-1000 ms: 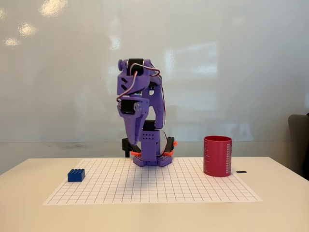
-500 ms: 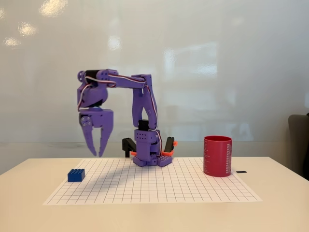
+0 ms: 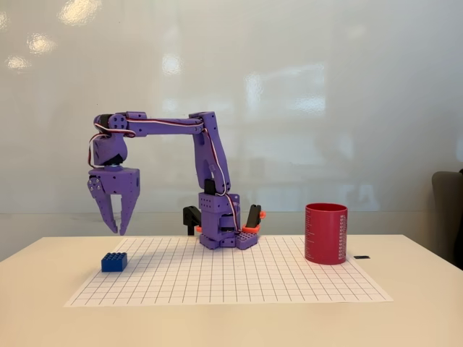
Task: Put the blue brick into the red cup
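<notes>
The blue brick (image 3: 114, 262) lies flat, studs up, long side across the view, at the grid mat's (image 3: 239, 278) left edge. Above it hangs the purple gripper (image 3: 116, 230), shut, empty. The red cup (image 3: 325, 233) stands far right.

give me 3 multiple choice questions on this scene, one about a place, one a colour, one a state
1. Where does the blue brick lie?
A. inside the cup
B. on the grid mat, left in the fixed view
C. between the fingers

2. What colour is the cup?
A. red
B. green
C. white

3. How is the gripper?
A. shut on the brick
B. resting on the table
C. shut, in the air above the brick

Answers: B, the brick sits on the mat's left part; A, its sides are crimson; C, its fingers are closed and hold nothing.
</notes>
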